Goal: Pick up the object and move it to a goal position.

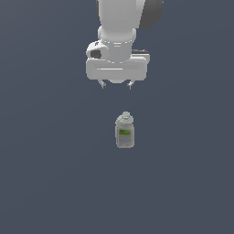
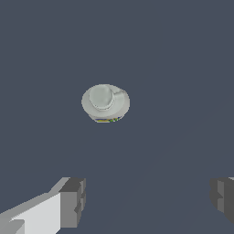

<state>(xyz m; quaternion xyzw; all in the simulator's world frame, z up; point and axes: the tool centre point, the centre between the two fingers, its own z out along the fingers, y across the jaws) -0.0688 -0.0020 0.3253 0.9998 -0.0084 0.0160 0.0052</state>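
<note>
The object is a small pale grey-white bottle [image 1: 124, 131] with a rounded cap and a green-and-white label. It stands upright on the dark grey surface in the middle of the exterior view. In the wrist view the bottle [image 2: 105, 103] shows from above, cap uppermost, with a sliver of label at its edge. My gripper [image 1: 116, 85] hangs well above the bottle and slightly to the exterior view's left of it, apart from it. Its fingers [image 2: 73, 202] stand wide apart and hold nothing.
The flat dark grey surface [image 1: 55, 173] runs all around the bottle. The white arm [image 1: 119, 32] comes down from the top of the exterior view.
</note>
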